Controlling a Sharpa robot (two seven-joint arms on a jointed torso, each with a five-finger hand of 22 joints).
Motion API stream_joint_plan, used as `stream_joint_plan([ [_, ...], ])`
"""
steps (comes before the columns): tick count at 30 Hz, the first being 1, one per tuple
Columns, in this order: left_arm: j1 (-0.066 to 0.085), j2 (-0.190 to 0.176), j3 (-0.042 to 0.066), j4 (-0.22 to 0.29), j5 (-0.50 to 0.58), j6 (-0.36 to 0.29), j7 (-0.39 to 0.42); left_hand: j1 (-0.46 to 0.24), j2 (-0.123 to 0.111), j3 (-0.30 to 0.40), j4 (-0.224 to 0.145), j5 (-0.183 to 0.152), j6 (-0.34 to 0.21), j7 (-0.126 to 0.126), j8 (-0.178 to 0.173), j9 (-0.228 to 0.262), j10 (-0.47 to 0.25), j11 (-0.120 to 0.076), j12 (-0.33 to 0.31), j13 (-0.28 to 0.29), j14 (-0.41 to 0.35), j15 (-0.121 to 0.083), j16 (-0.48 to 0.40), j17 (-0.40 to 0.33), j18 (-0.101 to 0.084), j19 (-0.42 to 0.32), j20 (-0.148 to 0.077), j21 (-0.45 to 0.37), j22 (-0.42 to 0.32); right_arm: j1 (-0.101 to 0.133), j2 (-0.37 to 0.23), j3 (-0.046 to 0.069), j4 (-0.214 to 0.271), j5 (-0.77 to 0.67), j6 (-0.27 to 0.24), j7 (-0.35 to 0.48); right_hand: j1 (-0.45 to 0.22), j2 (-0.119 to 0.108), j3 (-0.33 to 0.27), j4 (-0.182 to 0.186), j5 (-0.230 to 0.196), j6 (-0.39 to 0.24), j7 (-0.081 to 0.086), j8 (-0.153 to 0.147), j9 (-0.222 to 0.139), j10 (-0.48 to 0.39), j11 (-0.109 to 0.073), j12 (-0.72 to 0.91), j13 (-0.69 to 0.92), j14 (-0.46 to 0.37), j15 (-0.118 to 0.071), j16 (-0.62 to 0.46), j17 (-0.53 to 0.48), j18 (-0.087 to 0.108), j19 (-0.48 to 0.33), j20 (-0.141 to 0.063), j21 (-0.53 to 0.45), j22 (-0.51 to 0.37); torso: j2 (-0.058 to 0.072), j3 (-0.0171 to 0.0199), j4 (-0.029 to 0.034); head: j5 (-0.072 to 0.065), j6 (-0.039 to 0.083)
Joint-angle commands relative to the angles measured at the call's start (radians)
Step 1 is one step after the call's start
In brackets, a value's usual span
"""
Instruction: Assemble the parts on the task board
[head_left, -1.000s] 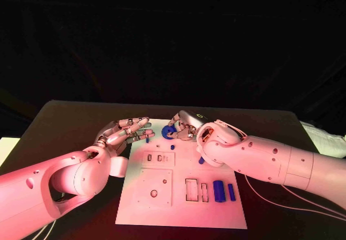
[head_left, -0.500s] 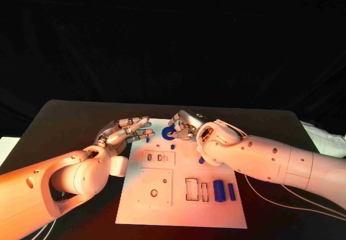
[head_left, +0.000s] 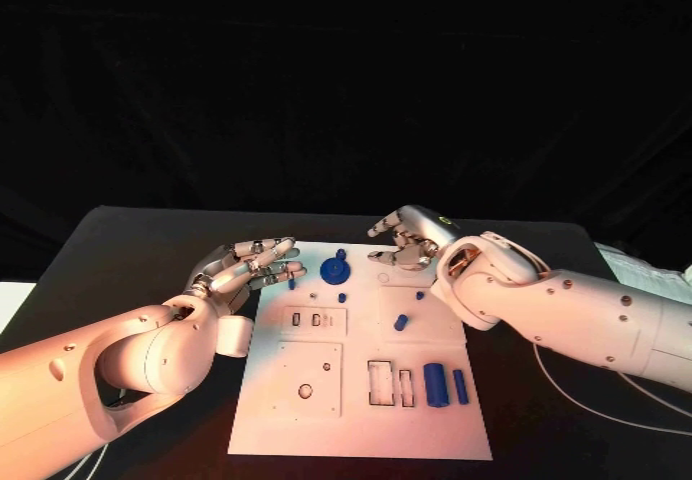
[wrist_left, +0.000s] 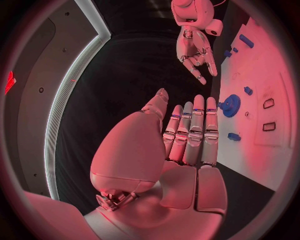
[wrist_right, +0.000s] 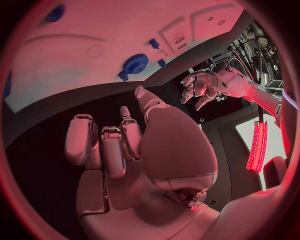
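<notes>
1. Head view; the board (head_left: 361, 400) lies between the two arms; a blue gear (head_left: 335, 270) sits on its far end, just beside the left hand's (head_left: 245, 265) fingertips and a short way from the right hand (head_left: 408, 240); the left hand is loosely open, fingers spread toward the gear, gripping nothing; the right hand hovers over the board's far corner with fingers curled in, and nothing shows in it; small pegs (head_left: 402, 322) lie below the right hand's wrist; two blue cylinders (head_left: 436, 383) lie at the board's near right corner.

2. Left wrist view; the left hand (wrist_left: 187, 135) has its fingers straight, side by side, empty; the gear (wrist_left: 231, 105) lies just beyond their tips on the board (wrist_left: 275, 100); the right hand (wrist_left: 195, 47) hangs farther off, fingers drooping, holding nothing.

3. Right wrist view; the right hand (wrist_right: 125, 145) shows a bare palm and partly bent fingers; the gear (wrist_right: 134, 64) rests on the board (wrist_right: 125, 30) ahead of the fingertips, apart from them; the left hand (wrist_right: 203, 86) hovers beyond the board's edge, fingers spread.

4. Judgement; the gear looks placed, whether fully seated cannot be told; the next part, likely a peg, should be pinched near its middle, held upright, and aligned over its hole before pressing; the free hand may steady the board.
</notes>
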Motion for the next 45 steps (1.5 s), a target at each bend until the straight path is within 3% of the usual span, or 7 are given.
stream_joint_plan([
  [1, 0.0, 0.0, 0.0, -0.001, 0.001, 0.021, 0.009, 0.001, 0.011, -0.001, -0.005, -0.004, -0.004, 0.003, -0.004, -0.001, 0.0, 0.003, -0.002, -0.001, 0.003, 0.001, -0.005, 0.002, 0.004, 0.008, -0.001, -0.005, -0.002, 0.001, -0.046, 0.008, 0.008, 0.103, 0.042, 0.081, 0.011, -0.003, -0.002, -0.007, 0.004, 0.006, -0.001, 0.002, 0.001, -0.008, 0.001, -0.005, 0.051, 0.083, -0.001, 0.0, 0.162, -0.012, -0.006, -0.001, -0.004, -0.001, -0.001, 0.0068, -0.0157, 0.002, 0.007],
  [10, -0.003, 0.003, -0.001, -0.007, 0.001, 0.025, 0.009, 0.001, 0.011, -0.001, -0.006, -0.004, -0.004, 0.003, -0.004, -0.001, 0.001, 0.003, -0.002, -0.001, 0.003, 0.001, -0.005, 0.002, 0.004, 0.008, -0.001, -0.005, -0.002, -0.018, -0.148, 0.021, -0.011, 0.13, 0.056, 0.108, 0.012, -0.01, -0.008, -0.01, 0.002, 0.004, -0.001, 0.0, 0.0, -0.01, 0.001, -0.01, 0.048, 0.083, -0.001, 0.0, 0.161, -0.012, -0.008, -0.001, -0.005, -0.003, 0.002, 0.0216, -0.0292, 0.0, 0.014],
  [14, -0.004, 0.005, -0.003, -0.01, 0.001, 0.026, 0.009, 0.001, 0.012, -0.001, -0.006, -0.004, -0.004, 0.002, -0.004, -0.001, 0.001, 0.003, -0.002, -0.001, 0.003, 0.001, -0.005, 0.002, 0.004, 0.008, -0.001, -0.005, -0.002, -0.031, -0.155, 0.021, -0.036, 0.084, 0.072, 0.117, 0.011, -0.014, -0.013, -0.011, -0.001, 0.006, -0.001, 0.001, 0.001, -0.01, 0.001, -0.01, 0.048, 0.083, -0.001, 0.0, 0.161, -0.012, -0.009, -0.001, -0.006, -0.004, 0.002, 0.0258, -0.0277, -0.003, 0.012],
  [20, -0.006, 0.005, -0.004, -0.012, 0.001, 0.026, 0.007, 0.001, 0.012, -0.001, -0.006, -0.004, -0.004, 0.002, -0.004, -0.001, 0.001, 0.003, -0.002, -0.001, 0.003, 0.001, -0.005, 0.002, 0.004, 0.008, -0.001, -0.005, -0.002, -0.047, -0.16, 0.021, -0.061, 0.063, 0.097, 0.136, 0.008, -0.016, -0.018, -0.009, -0.001, 0.007, -0.002, 0.001, 0.001, -0.011, 0.001, -0.012, 0.046, 0.083, -0.001, -0.001, 0.16, -0.011, -0.009, -0.001, -0.006, -0.005, 0.003, 0.024, -0.0229, -0.006, 0.006],
  [31, -0.006, 0.001, -0.006, -0.017, 0.001, 0.022, 0.003, 0.002, 0.012, -0.001, -0.006, -0.004, -0.004, 0.002, -0.004, -0.001, 0.001, 0.003, -0.003, -0.001, 0.004, 0.001, -0.006, 0.002, 0.004, 0.008, -0.001, -0.005, -0.002, -0.064, -0.177, 0.022, -0.075, 0.065, 0.116, 0.155, -0.002, -0.016, -0.036, 0.0, 0.007, 0.007, -0.003, 0.001, 0.001, -0.01, 0.0, -0.013, 0.046, 0.083, -0.002, -0.001, 0.161, -0.012, -0.008, -0.001, -0.006, -0.003, 0.005, 0.0254, -0.0251, -0.001, 0.002],
  [34, -0.007, 0.002, -0.007, -0.017, 0.001, 0.022, 0.003, 0.002, 0.012, -0.001, -0.007, -0.004, -0.004, 0.002, -0.004, -0.001, 0.001, 0.003, -0.003, -0.001, 0.004, 0.001, -0.006, 0.002, 0.004, 0.008, -0.001, -0.005, -0.002, -0.072, -0.175, 0.021, -0.085, 0.07, 0.122, 0.159, -0.003, -0.016, -0.04, 0.002, 0.01, 0.006, -0.003, 0.0, 0.001, -0.01, 0.0, -0.015, 0.045, 0.083, -0.002, -0.001, 0.161, -0.012, -0.008, -0.002, -0.006, -0.003, 0.004, 0.0231, -0.0245, -0.003, -0.003],
  [45, -0.008, 0.003, -0.008, -0.021, 0.001, 0.019, 0.001, 0.003, 0.013, -0.001, -0.007, -0.004, -0.004, 0.002, -0.004, -0.001, 0.001, 0.003, -0.003, -0.001, 0.004, 0.001, -0.006, 0.002, 0.004, 0.008, -0.001, -0.005, -0.002, -0.086, -0.173, 0.021, -0.084, 0.076, 0.128, 0.172, -0.004, -0.015, -0.042, 0.002, 0.013, 0.006, -0.003, 0.0, 0.001, -0.009, 0.0, -0.013, 0.046, 0.083, -0.002, 0.0, 0.162, -0.012, -0.008, -0.002, -0.006, -0.003, 0.006, 0.027, -0.0208, 0.001, -0.009],
])
